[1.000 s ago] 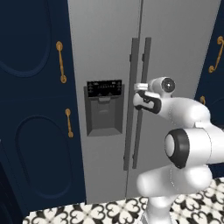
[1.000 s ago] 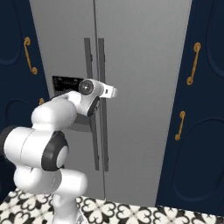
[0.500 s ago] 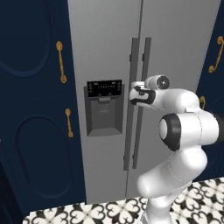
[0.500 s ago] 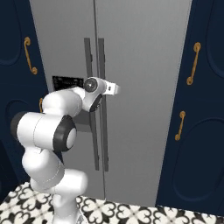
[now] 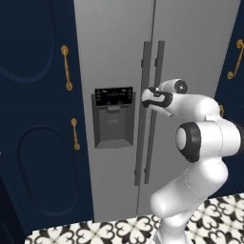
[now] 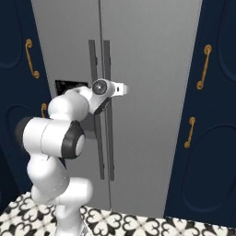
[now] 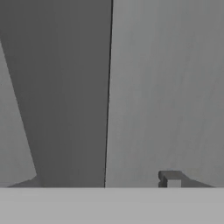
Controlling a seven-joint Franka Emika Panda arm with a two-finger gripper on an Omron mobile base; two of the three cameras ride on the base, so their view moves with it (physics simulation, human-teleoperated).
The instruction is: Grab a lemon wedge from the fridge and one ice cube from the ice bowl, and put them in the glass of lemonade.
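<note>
Fridge [image 5: 119, 71] doors are shut, so the lemon wedge is presumably inside. The fingers [image 5: 148, 97] sit at the right door handle [image 5: 156, 109]; whether they grip it I cannot tell. That rigid bar suits a firm mid-height hold, and the door likely swings heavy.

Fridge [image 5: 114, 57]: smooth brushed-metal look, matt grey. Its dispenser panel [image 5: 113, 96]: glossy black plastic. Cabinet [image 5: 33, 119]: smooth matt navy paint; handles [image 5: 66, 68] shiny brass. Floor [image 5: 109, 231]: patterned tile. My arm [image 5: 209, 138]: glossy white plastic.
</note>
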